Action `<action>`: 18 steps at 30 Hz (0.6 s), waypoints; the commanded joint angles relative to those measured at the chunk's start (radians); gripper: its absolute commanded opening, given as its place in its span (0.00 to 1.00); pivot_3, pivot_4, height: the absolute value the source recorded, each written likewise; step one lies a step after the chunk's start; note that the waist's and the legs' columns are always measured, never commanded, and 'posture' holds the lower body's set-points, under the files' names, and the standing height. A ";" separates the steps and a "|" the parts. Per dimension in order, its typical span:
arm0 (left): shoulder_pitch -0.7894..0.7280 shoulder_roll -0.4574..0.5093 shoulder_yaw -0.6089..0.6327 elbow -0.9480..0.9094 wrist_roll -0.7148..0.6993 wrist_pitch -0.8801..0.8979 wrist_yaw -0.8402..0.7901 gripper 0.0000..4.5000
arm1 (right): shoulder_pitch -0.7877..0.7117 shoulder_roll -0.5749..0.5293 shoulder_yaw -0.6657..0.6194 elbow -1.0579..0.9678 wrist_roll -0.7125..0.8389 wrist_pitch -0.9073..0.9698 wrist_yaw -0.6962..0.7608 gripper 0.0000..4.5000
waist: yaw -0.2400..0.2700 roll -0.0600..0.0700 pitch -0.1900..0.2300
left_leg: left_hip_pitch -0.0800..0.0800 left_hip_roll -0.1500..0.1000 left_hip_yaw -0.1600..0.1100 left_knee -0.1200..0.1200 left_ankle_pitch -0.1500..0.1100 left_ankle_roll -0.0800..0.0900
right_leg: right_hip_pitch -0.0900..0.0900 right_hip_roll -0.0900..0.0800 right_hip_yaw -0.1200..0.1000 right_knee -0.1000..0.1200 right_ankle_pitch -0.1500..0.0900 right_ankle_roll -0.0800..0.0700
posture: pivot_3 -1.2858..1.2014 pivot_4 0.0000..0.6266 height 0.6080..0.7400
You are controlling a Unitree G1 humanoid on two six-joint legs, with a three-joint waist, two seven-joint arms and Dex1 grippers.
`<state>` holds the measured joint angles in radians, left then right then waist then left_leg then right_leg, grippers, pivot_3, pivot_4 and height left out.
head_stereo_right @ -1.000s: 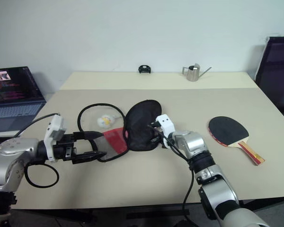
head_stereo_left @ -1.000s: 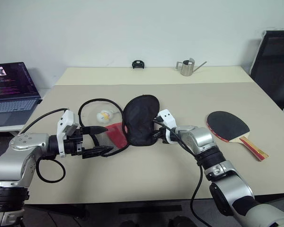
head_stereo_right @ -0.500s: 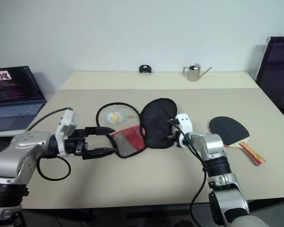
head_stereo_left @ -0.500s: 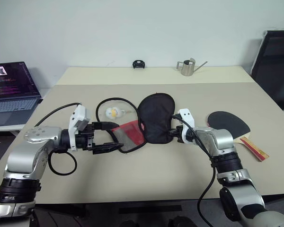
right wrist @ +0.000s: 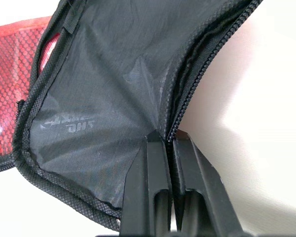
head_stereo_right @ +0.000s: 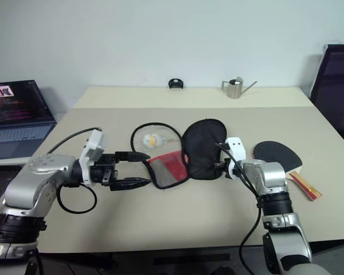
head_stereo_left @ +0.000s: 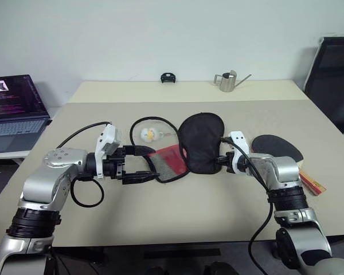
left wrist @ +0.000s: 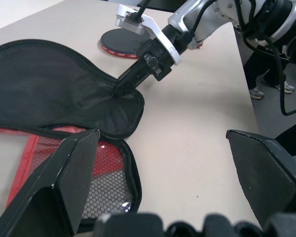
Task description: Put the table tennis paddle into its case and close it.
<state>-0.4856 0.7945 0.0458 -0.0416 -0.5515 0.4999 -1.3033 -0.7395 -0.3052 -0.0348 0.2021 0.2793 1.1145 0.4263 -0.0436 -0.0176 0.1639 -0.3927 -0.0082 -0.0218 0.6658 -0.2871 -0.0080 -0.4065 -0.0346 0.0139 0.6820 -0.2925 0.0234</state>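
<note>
the beige table (head_stereo_left: 178, 223) carries everything, with a lighter strip along its far edge. a laptop (head_stereo_left: 14, 106) stands open on a lower surface off the table's left edge, and a dark chair (head_stereo_left: 332, 74) sits past the far right corner. the case (head_stereo_left: 202, 142) lies unzipped near the middle of the table, its black flap spread open and its red mesh half (head_stereo_left: 169, 160) lying toward the left. the table tennis paddle (head_stereo_left: 278, 146) lies flat near the right edge, black face up, partly hidden behind the right arm, well apart from the case. the left gripper (head_stereo_left: 142, 164) hovers with its fingers spread wide at the case's red mesh half, holding nothing. the right gripper (right wrist: 168, 143) is pinched closed on the case's black flap by its zipper edge. a small metal watering can (head_stereo_left: 225, 81) and a small black object (head_stereo_left: 167, 77) stand at the far edge.
</note>
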 commanded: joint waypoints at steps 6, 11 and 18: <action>-0.026 -0.010 -0.007 -0.016 -0.012 0.002 -0.010 1.00 | -0.059 -0.093 0.035 0.050 -0.004 -0.035 0.084 0.01 | 0.002 0.000 0.000 | 0.000 0.000 0.000 0.000 0.000 0.000 | 0.000 0.000 0.000 0.000 0.000 0.000 | 0.52 0.24 1.00; -0.028 -0.011 -0.010 -0.014 -0.013 0.001 -0.011 1.00 | -0.094 -0.103 0.086 0.108 -0.017 -0.071 0.130 0.01 | 0.001 0.000 0.000 | 0.000 0.000 0.000 0.000 0.000 0.000 | 0.000 0.001 0.000 0.000 0.000 0.000 | 0.52 0.24 1.00; -0.013 -0.008 -0.004 -0.029 -0.017 0.006 -0.004 1.00 | -0.129 -0.110 0.095 0.219 -0.065 -0.162 0.118 0.22 | 0.002 0.000 0.000 | 0.000 0.000 0.000 0.001 0.000 0.000 | 0.000 0.001 0.000 0.000 0.000 0.000 | 0.52 0.24 1.00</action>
<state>-0.4929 0.7806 0.0277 -0.0418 -0.5509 0.5021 -1.3021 -0.8465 -0.3981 0.0642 0.4175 0.2251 0.9835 0.5442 -0.0413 -0.0176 0.1639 -0.3928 -0.0079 -0.0217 0.6667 -0.2871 -0.0079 -0.4065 -0.0339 0.0143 0.6822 -0.2925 0.0234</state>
